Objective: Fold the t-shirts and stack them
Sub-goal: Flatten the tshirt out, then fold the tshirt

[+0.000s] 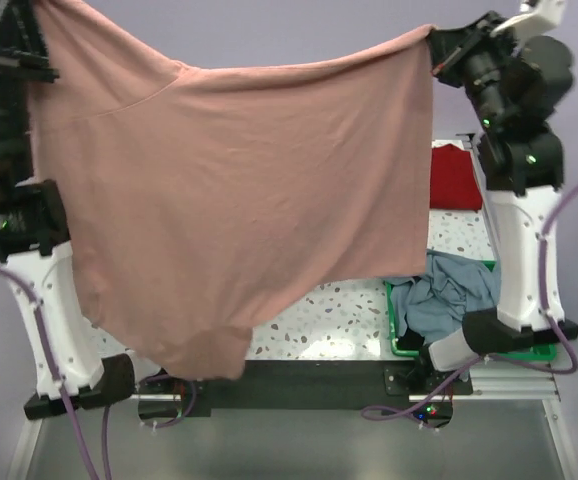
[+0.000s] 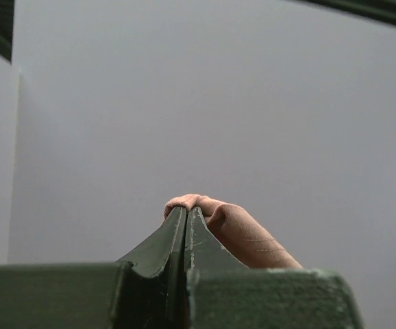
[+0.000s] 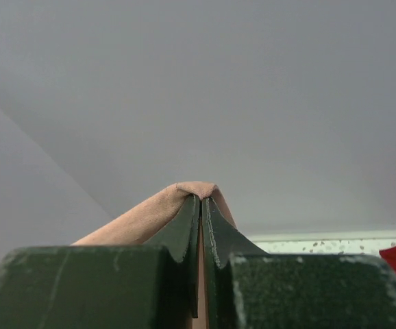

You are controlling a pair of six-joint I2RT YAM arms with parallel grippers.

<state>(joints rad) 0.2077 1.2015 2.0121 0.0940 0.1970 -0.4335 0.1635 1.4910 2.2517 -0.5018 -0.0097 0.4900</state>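
Note:
A salmon-pink t-shirt (image 1: pixel 229 200) hangs spread wide in the air above the table, covering most of the top view. My left gripper (image 2: pixel 186 209) is shut on its upper left corner (image 2: pixel 246 236), high at the left. High at the right, my right gripper (image 3: pixel 202 199) is shut on the other corner (image 3: pixel 150 216), seen at the top right of the spread cloth (image 1: pixel 431 38). A light blue-grey t-shirt (image 1: pixel 451 292) lies crumpled in the green basket (image 1: pixel 399 335). A deep red t-shirt (image 1: pixel 455 177) lies on the table at the right.
The speckled white table (image 1: pixel 339 310) shows below the hanging shirt. The green basket stands at the near right, beside the right arm's base (image 1: pixel 489 335). A plain lilac wall fills the background.

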